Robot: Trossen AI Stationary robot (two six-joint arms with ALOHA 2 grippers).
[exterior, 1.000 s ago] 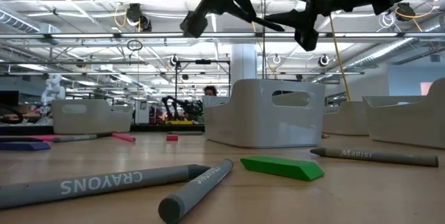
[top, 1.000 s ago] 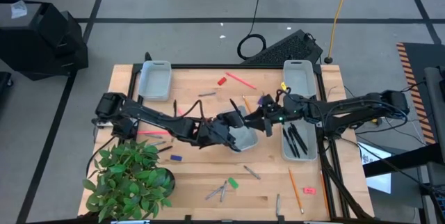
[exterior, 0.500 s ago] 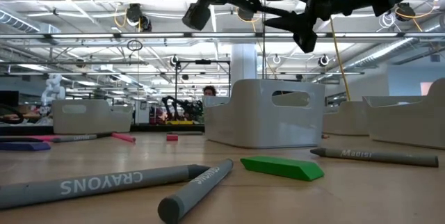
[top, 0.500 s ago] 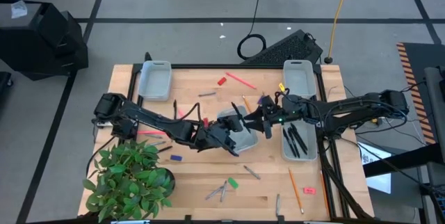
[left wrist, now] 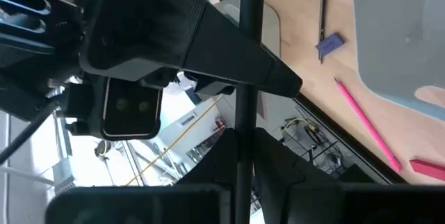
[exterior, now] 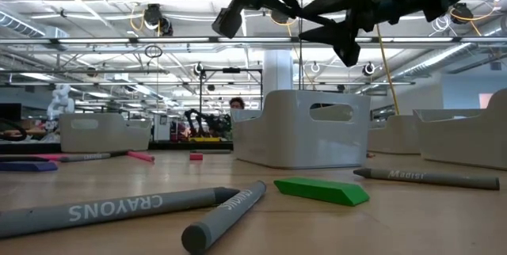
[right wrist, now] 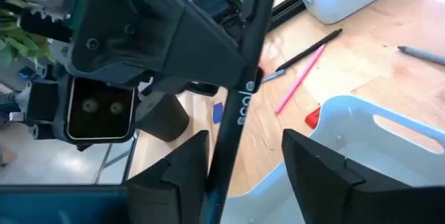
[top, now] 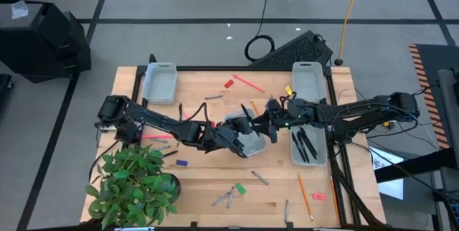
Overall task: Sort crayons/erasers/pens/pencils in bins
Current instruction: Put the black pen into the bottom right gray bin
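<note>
Two grippers meet above the middle bin (top: pixel 254 145) in what looks like a hand-over within the pen-sorting step. The left gripper (top: pixel 241 126) has its fingers pressed onto a black pen (right wrist: pixel 240 99), which hangs in the air between the two arms. The right gripper (top: pixel 267 120) has its fingers spread to either side of the same pen, not yet closed on it. The next move probably calls for the right fingers to close before the left ones let go, then a carry to the right-hand bin (top: pixel 293 156), where other pens (top: pixel 304 143) already lie. The wrist views show each grip. The high view places the exchange over the table. The low view adds the unsorted crayons (exterior: pixel 119 207) and a green eraser (exterior: pixel 321 191) lying on the near table.
</note>
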